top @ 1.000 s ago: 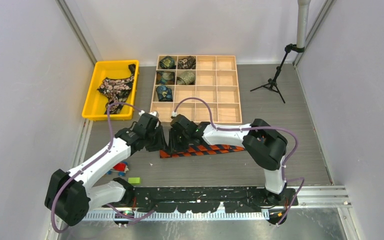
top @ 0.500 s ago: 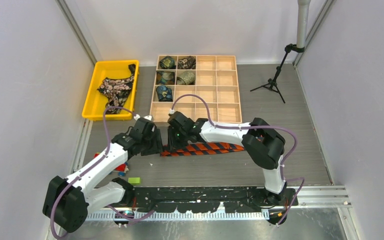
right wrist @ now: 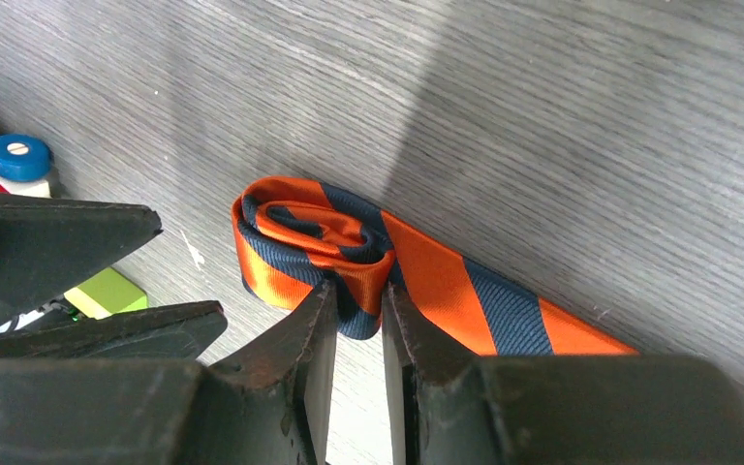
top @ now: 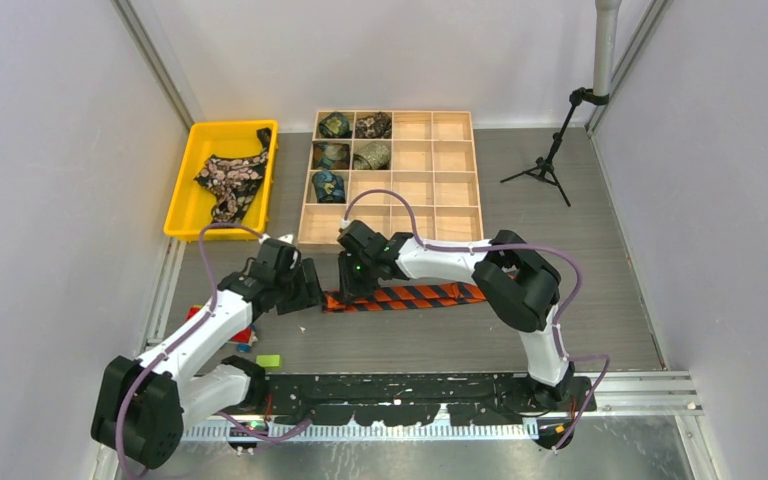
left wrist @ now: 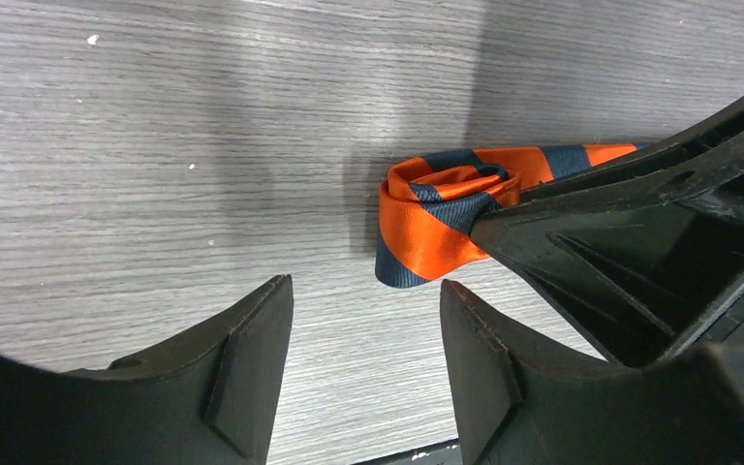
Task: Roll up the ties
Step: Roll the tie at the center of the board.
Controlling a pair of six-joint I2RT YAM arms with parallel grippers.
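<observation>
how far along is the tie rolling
Done: five rolled ties sit in the wooden box. In hand: the orange striped tie is rolled at one end, pinched by the right gripper; the left gripper is open beside it. Remaining: the rest of it lies flat, and the floral tie waits in the yellow bin.

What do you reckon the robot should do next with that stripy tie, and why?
Probably close the left gripper on the coiled end of the orange-and-navy striped tie, then let the right gripper go. Only its end is coiled, pinched in the right gripper; most lies flat on the table, and the left gripper stands open beside the coil, empty.
</observation>
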